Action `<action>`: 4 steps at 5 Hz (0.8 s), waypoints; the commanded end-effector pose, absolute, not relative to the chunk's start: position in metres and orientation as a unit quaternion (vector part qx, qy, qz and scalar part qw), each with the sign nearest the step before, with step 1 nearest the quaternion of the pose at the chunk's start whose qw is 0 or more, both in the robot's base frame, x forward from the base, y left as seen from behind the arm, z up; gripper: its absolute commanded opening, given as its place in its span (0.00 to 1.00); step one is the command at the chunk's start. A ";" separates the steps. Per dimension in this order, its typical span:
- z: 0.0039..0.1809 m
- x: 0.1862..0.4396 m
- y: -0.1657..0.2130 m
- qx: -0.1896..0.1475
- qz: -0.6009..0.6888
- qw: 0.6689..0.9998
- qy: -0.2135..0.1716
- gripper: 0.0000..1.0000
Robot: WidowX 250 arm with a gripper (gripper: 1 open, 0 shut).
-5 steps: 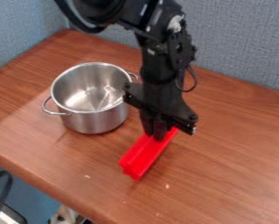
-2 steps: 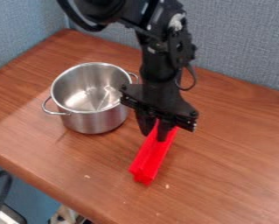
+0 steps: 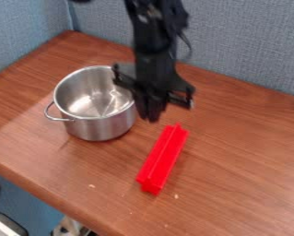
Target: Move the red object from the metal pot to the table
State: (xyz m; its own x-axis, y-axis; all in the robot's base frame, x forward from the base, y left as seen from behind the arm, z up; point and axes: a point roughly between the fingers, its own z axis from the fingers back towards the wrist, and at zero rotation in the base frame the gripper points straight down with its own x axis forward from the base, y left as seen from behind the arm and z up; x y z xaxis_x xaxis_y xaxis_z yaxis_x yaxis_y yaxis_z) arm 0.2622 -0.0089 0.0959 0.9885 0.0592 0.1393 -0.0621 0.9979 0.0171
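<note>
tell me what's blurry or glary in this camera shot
Camera view: the black claw and arm are smeared by motion blur; the shiny round steel pot shows soft glare patches on its inner wall; the long bright red plastic block lies fairly sharp on the reddish-brown wooden table, casting only a faint shadow.

A blue-grey fuzzy wall (image 3: 39, 23) behind, a bit of dim floor (image 3: 14, 217) down at the bottom left corner
</note>
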 end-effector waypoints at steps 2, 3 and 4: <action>0.122 0.306 0.062 0.022 0.122 0.988 -0.093 0.00; 0.122 0.320 0.049 0.020 0.108 0.989 -0.103 0.00; 0.119 0.334 0.037 0.028 0.082 0.990 -0.114 1.00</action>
State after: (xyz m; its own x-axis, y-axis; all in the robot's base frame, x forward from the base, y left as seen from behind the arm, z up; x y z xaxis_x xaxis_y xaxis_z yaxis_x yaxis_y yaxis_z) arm 0.3261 0.0340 0.1020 0.9718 0.1599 0.1733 -0.1678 0.9853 0.0319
